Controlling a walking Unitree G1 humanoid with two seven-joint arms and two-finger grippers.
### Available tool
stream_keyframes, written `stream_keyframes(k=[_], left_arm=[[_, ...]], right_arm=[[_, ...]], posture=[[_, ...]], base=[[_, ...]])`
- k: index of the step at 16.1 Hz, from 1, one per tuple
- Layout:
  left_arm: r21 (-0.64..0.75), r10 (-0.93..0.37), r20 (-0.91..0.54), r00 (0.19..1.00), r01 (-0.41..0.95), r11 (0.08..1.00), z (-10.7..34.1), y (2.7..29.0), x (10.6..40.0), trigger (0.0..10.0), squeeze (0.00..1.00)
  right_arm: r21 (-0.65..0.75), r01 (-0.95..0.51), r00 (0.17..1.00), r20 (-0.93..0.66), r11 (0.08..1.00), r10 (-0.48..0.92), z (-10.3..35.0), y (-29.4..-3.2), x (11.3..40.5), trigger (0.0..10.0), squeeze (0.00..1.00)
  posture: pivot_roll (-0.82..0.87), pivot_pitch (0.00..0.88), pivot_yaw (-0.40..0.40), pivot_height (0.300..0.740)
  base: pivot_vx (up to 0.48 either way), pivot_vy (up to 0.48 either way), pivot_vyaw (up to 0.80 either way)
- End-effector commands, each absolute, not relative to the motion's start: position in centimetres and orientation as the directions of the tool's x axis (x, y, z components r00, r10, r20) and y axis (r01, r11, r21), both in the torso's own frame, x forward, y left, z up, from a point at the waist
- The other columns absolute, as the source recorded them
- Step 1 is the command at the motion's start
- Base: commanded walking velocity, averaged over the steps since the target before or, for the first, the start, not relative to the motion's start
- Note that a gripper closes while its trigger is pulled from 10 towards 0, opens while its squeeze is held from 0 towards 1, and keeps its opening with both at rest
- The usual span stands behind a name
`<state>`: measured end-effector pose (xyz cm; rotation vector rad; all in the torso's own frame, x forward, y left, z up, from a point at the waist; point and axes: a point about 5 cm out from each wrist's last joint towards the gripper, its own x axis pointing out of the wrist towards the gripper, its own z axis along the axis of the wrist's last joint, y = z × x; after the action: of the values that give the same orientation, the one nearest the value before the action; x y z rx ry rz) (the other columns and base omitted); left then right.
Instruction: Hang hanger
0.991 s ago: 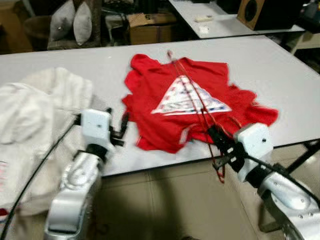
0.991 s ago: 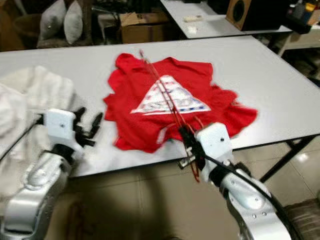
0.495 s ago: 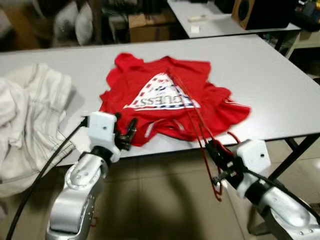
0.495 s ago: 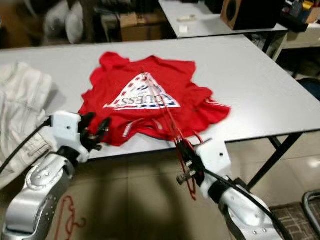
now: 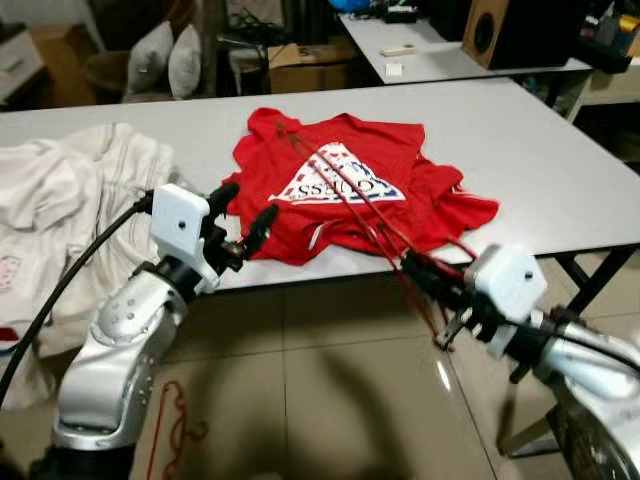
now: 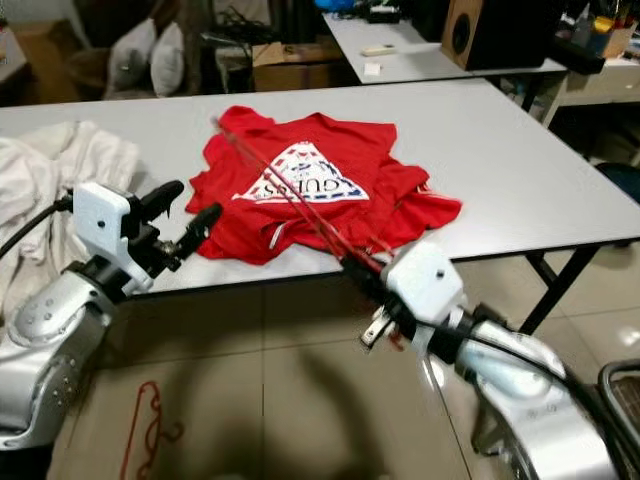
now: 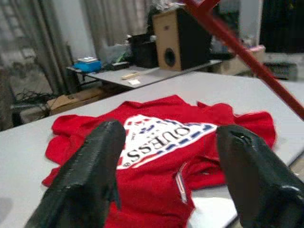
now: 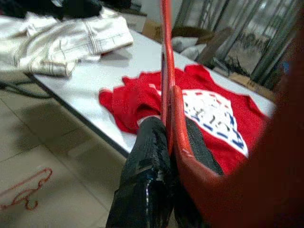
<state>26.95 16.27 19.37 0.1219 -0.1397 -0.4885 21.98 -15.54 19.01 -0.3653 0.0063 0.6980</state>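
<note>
A long white table [image 5: 560, 150] stands on a glossy beige tiled floor [image 5: 330, 400]. Behind it, a second table [image 6: 430, 55] carries a wooden speaker [image 6: 462, 30]. Two grey cushions [image 5: 165, 60] and a cardboard box [image 5: 305, 65] sit beyond.

head stereo: down at table [image 5: 560, 160] | wrists: close, share shirt [image 7: 156, 156]

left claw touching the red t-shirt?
Apart. In the left wrist view the open left claw frames the red printed t-shirt lying further off on the grey table, daylight between both fingers.
</note>
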Motion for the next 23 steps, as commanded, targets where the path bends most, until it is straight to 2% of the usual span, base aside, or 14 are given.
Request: stream_keyframes(k=[1, 2, 3, 4, 6, 7, 10, 13, 15, 17, 18, 20, 22, 23], left_arm=[[0.154, -0.435, 0.065, 0.898, 0.422, 0.893, 18.6, 16.6, 27.1, 10.0, 1.00], [0.139, -0.348, 0.030, 0.937, 0.341, 0.930, 17.6, 17.1, 27.1, 10.0, 1.00], [0.106, -0.308, 0.010, 0.951, 0.306, 0.946, 16.9, 17.1, 26.9, 10.0, 0.64], [0.042, -0.307, -0.017, 0.951, 0.308, 0.951, 15.5, 16.3, 26.2, 10.0, 0.00], [0.048, -0.342, -0.048, 0.938, 0.344, 0.938, 14.6, 15.7, 25.8, 10.0, 0.00], [0.078, -0.385, -0.090, 0.919, 0.392, 0.917, 13.7, 15.3, 25.5, 10.0, 0.00], [0.105, -0.460, -0.131, 0.878, 0.474, 0.874, 13.3, 15.3, 25.5, 10.0, 0.00], [0.113, -0.453, -0.130, 0.882, 0.467, 0.877, 13.3, 15.6, 25.9, 10.0, 0.00], [0.099, -0.489, -0.183, 0.853, 0.510, 0.854, 12.3, 15.5, 25.3, 10.0, 0.00], [0.098, -0.564, -0.217, 0.797, 0.592, 0.800, 12.4, 16.0, 25.0, 10.0, 0.00], [0.093, -0.606, -0.210, 0.768, 0.632, 0.769, 12.9, 16.1, 25.0, 10.0, 1.00], [0.090, -0.752, -0.200, 0.628, 0.776, 0.625, 15.3, 15.9, 25.2, 10.0, 1.00], [0.075, -0.809, -0.197, 0.553, 0.832, 0.550, 16.6, 15.6, 25.6, 10.0, 1.00], [0.057, -0.872, -0.217, 0.440, 0.897, 0.438, 17.8, 15.3, 26.0, 10.0, 1.00]], right_arm=[[-0.347, -0.609, 0.787, -0.149, 0.713, 0.599, 18.8, -15.9, 22.5, 10.0, 0.00], [-0.317, -0.573, 0.816, -0.142, 0.755, 0.560, 18.3, -15.9, 22.3, 10.0, 0.00], [-0.265, -0.546, 0.837, -0.128, 0.795, 0.532, 17.7, -15.7, 22.0, 10.0, 0.00], [-0.184, -0.558, 0.830, -0.138, 0.809, 0.541, 16.3, -14.7, 20.7, 10.0, 0.00], [-0.163, -0.593, 0.805, -0.168, 0.789, 0.570, 15.3, -14.1, 19.6, 10.0, 0.00], [-0.163, -0.636, 0.767, -0.238, 0.754, 0.596, 14.2, -14.0, 18.7, 10.0, 0.00], [-0.196, -0.716, 0.686, -0.381, 0.671, 0.620, 12.7, -15.2, 17.7, 10.0, 0.00], [-0.160, -0.696, 0.690, -0.422, 0.700, 0.589, 11.3, -16.0, 18.2, 10.0, 0.00], [-0.098, -0.732, 0.619, -0.508, 0.674, 0.599, 9.2, -16.3, 18.0, 10.0, 0.00], [-0.068, -0.799, 0.530, -0.550, 0.597, 0.646, 8.9, -16.7, 18.4, 10.0, 0.00], [-0.083, -0.826, 0.498, -0.571, 0.557, 0.653, 8.8, -16.9, 18.9, 10.0, 0.00], [-0.081, -0.901, 0.388, -0.586, 0.425, 0.711, 9.2, -17.0, 20.3, 10.0, 0.00], [-0.079, -0.933, 0.327, -0.599, 0.352, 0.731, 9.4, -17.1, 20.9, 10.0, 0.00], [-0.074, -0.964, 0.244, -0.621, 0.255, 0.744, 9.5, -16.9, 21.3, 10.0, 0.00]], posture=[[0.01, 0.043, 0.058, 0.740], [0.01, 0.044, 0.054, 0.740], [0.01, 0.044, 0.052, 0.740], [0.01, 0.047, 0.059, 0.740], [0.00, 0.047, 0.070, 0.740], [-0.01, 0.047, 0.077, 0.740], [-0.02, 0.044, 0.089, 0.740], [-0.03, 0.047, 0.075, 0.740], [-0.03, 0.061, 0.066, 0.740], [-0.04, 0.077, 0.059, 0.740], [-0.04, 0.092, 0.047, 0.740], [-0.02, 0.107, 0.002, 0.740], [-0.02, 0.112, -0.016, 0.740], [-0.01, 0.113, -0.026, 0.740]], base=[[0.000, 0.000, 0.00], [0.000, 0.000, 0.00], [0.000, 0.000, 0.00], [0.000, 0.000, 0.00], [0.000, 0.000, 0.00], [0.000, 0.000, 0.00], [0.000, 0.000, 0.00], [0.000, 0.000, 0.00], [0.000, 0.000, 0.00], [0.000, 0.000, 0.00], [0.000, 0.000, 0.00], [0.000, 0.000, 0.00], [0.000, 0.000, 0.00], [0.000, 0.000, 0.00]])
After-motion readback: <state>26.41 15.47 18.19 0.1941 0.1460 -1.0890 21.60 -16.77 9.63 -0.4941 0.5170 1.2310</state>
